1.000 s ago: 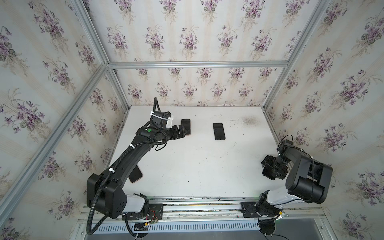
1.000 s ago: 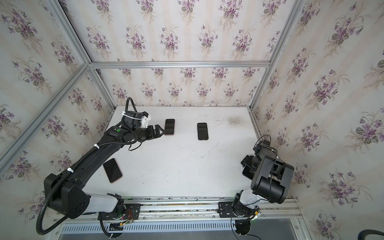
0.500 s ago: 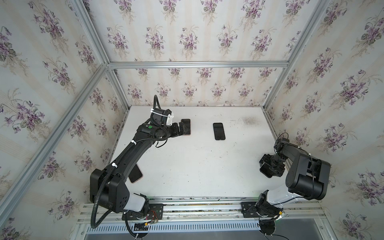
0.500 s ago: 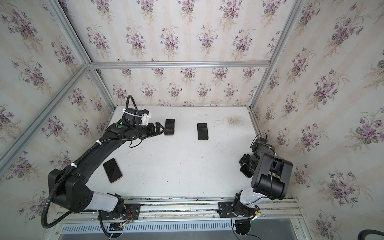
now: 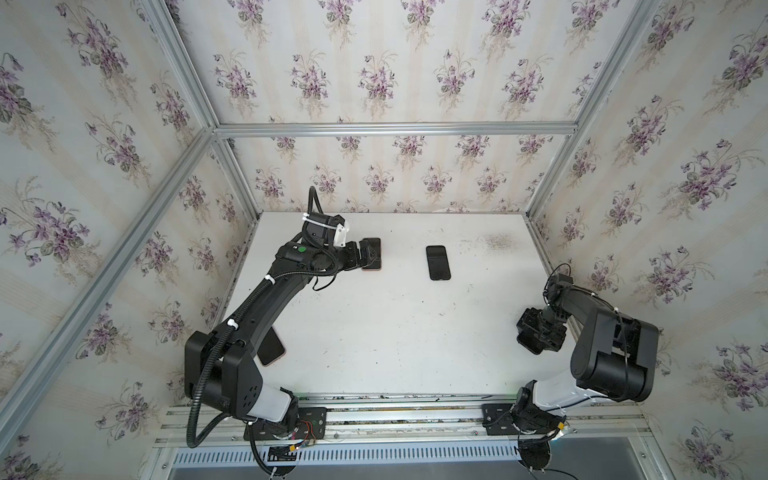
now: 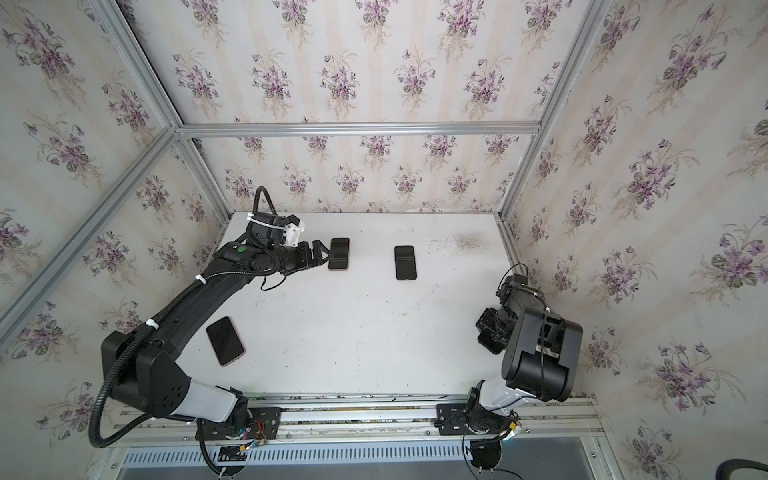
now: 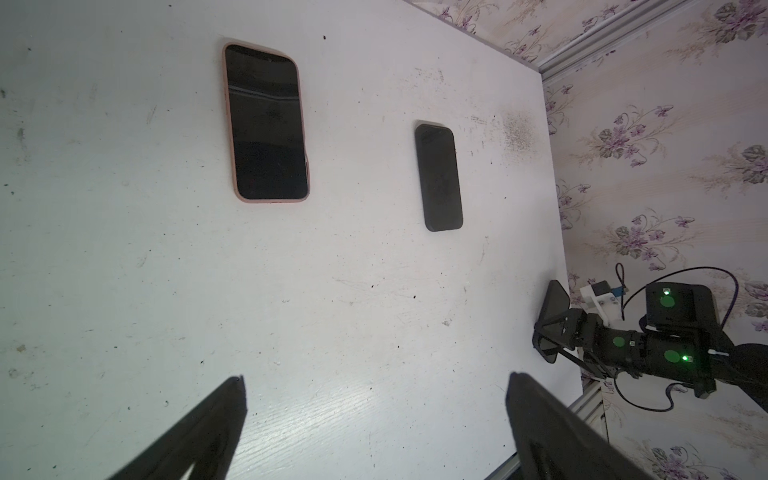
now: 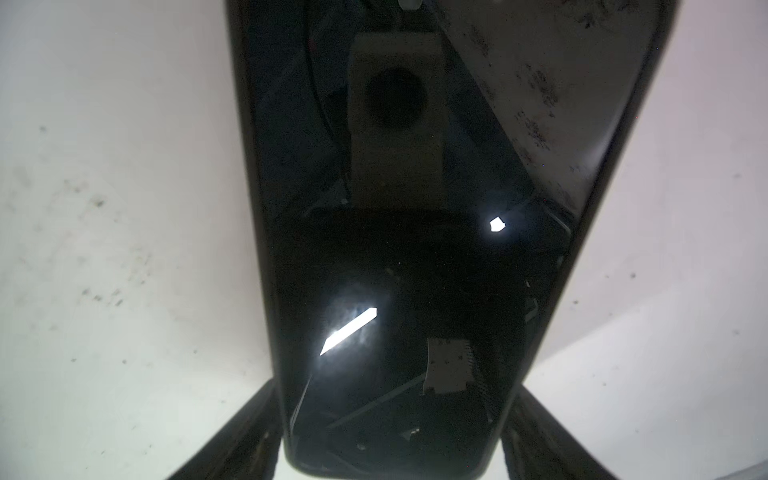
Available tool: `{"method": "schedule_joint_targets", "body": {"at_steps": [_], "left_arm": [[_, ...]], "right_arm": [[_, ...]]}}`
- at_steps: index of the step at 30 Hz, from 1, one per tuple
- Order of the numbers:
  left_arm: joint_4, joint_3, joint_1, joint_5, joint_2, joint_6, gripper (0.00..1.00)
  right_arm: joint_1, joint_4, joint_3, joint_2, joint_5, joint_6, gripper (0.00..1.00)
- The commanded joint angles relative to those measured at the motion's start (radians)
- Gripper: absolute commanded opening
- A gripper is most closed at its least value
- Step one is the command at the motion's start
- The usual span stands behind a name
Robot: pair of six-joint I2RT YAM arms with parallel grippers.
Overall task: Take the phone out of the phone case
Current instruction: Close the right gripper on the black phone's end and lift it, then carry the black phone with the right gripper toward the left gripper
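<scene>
- Progress: removal not begun. The pink-cased phone (image 7: 266,122) lies flat on the worktop (image 5: 395,332), upper centre-left in both top views, still in its case.
- Wide-open, empty left gripper (image 7: 376,378) is near it, not touching.
- At the right edge, the right gripper (image 5: 539,337) clasps a black phone (image 8: 395,270) by its sides; cased or bare, cannot tell.
- Change from the earlier frame: slight. Both arms have barely shifted, and the right gripper has edged inward.
</scene>
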Motion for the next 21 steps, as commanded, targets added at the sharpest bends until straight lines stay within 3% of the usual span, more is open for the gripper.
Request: {"method": "schedule_joint_targets", "body": {"at_steps": [1, 15, 21], "left_arm": [[0.017, 0.022, 0.000, 0.031, 0.011, 0.001, 1.00], [0.068, 0.109, -0.046, 0.126, 0.102, -0.037, 1.00], [0.095, 0.165, -0.101, 0.166, 0.169, -0.067, 1.00]], "right_arm": [[0.038, 0.022, -0.009, -0.037, -0.035, -0.018, 0.69], [0.341, 0.237, -0.073, -0.240, -0.140, 0.028, 0.55], [0.476, 0.312, -0.077, -0.288, -0.128, 0.041, 0.50]]}}
